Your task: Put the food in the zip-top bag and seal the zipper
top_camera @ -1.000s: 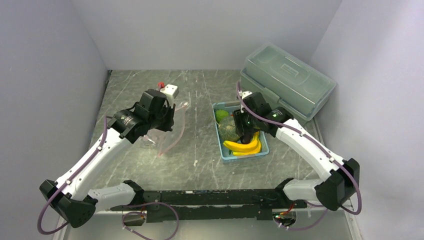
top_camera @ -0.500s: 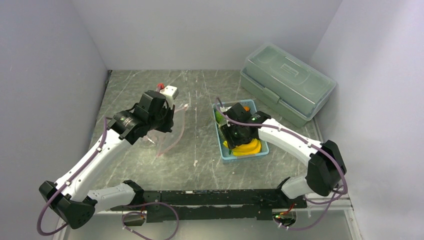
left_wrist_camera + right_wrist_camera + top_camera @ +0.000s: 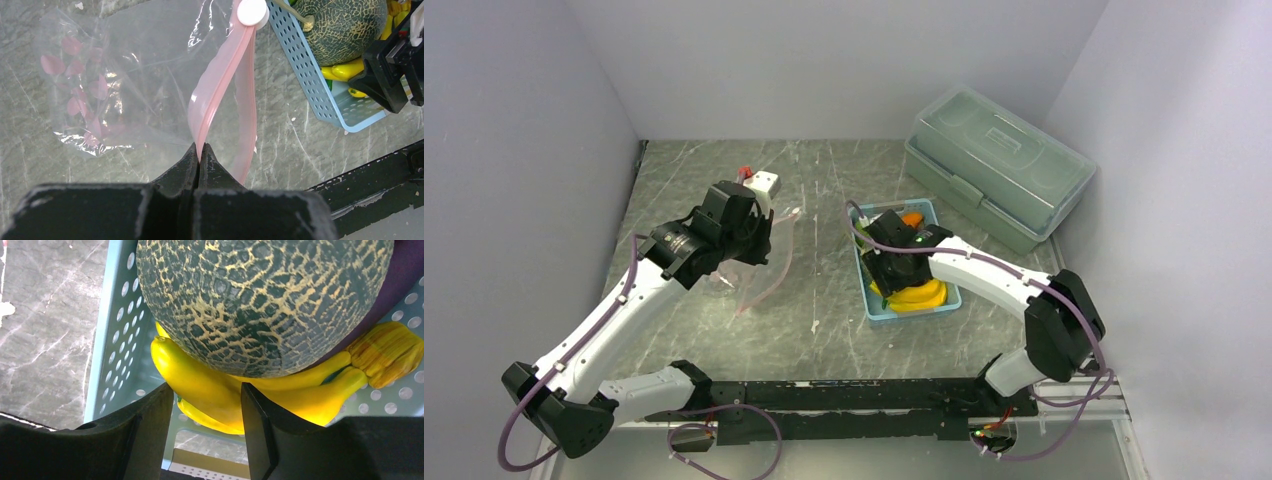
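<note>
The clear zip-top bag (image 3: pixel 125 75) lies crumpled on the marble table, at left of centre in the top view (image 3: pixel 769 268). My left gripper (image 3: pixel 200 146) is shut on its pink zipper (image 3: pixel 220 75), lifting one side of the mouth; a white slider (image 3: pixel 252 11) sits at the far end. The food lies in a light blue basket (image 3: pixel 874 310): a netted melon (image 3: pixel 260 300) resting on yellow bananas (image 3: pixel 300 395), a purple eggplant (image 3: pixel 400 270) and an orange-red piece (image 3: pixel 912 218). My right gripper (image 3: pixel 206 387) is down in the basket, open, its fingers on either side of a banana.
A big translucent grey-green lidded box (image 3: pixel 999 165) stands at the back right, close behind the basket. A small white block with a red top (image 3: pixel 764 182) is part of my left wrist. Grey walls close in three sides; a black rail (image 3: pixel 854 395) runs along the near edge.
My right arm has lowered its open gripper onto the bananas beside the melon. The left gripper still holds the zipper in the same place.
</note>
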Controlling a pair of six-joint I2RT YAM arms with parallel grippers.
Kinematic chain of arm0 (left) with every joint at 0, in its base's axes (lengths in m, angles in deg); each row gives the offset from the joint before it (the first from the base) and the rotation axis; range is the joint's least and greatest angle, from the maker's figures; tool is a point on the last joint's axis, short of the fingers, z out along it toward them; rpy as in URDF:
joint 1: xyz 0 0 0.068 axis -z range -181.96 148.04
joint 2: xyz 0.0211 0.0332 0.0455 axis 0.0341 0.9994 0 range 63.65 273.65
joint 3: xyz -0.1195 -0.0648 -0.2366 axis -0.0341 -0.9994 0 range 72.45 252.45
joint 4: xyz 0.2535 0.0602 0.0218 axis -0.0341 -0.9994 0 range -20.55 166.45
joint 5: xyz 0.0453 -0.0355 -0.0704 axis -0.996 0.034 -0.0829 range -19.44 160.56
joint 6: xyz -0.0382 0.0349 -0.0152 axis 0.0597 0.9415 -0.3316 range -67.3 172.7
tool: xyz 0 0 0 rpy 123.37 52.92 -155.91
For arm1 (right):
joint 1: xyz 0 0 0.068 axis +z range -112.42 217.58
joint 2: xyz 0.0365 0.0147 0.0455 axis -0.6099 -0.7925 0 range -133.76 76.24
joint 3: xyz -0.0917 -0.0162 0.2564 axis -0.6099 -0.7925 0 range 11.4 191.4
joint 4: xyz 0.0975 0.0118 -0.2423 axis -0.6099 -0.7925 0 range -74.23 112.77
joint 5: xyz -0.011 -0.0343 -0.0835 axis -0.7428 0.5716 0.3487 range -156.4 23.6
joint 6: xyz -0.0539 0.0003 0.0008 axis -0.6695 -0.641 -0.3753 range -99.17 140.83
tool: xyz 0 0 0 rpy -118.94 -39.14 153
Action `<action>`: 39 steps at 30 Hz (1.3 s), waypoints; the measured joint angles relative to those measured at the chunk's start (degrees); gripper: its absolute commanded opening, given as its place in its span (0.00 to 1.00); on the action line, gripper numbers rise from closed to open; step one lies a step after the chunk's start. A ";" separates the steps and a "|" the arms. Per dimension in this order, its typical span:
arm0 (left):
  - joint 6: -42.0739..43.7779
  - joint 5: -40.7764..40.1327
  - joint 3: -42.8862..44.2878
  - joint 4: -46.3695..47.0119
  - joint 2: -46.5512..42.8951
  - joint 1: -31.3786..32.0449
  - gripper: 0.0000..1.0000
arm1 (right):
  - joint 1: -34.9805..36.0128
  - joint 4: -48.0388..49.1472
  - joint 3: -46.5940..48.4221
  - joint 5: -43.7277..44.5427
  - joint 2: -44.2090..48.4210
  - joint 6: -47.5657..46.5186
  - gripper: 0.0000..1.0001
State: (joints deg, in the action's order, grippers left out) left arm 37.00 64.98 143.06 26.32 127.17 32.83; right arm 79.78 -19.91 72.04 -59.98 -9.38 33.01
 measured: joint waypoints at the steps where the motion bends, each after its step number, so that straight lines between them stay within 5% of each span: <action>1: -0.02 0.00 0.00 0.00 0.00 0.00 0.00 | 0.09 0.33 -0.15 0.13 -0.22 -0.11 0.55; 6: 0.00 -0.02 0.00 0.00 0.00 0.00 0.00 | 0.52 1.31 -0.79 0.39 -1.05 -0.70 0.54; 13: 0.00 0.00 0.00 -0.02 0.00 -0.09 0.00 | 1.46 2.34 -0.90 1.40 -1.31 -2.47 0.17; 20: 0.00 0.00 0.00 -0.02 0.00 -0.11 0.00 | 2.16 0.15 -0.33 4.07 -1.18 -2.40 0.01; 39: -0.02 0.48 0.00 0.02 0.00 -0.11 0.00 | 5.92 -10.49 9.05 11.47 5.92 -1.05 0.00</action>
State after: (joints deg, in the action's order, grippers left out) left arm 36.98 65.46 143.06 26.34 127.17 32.72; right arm 85.70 -30.40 81.09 -48.51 -3.46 31.96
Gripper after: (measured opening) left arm 0.014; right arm 0.245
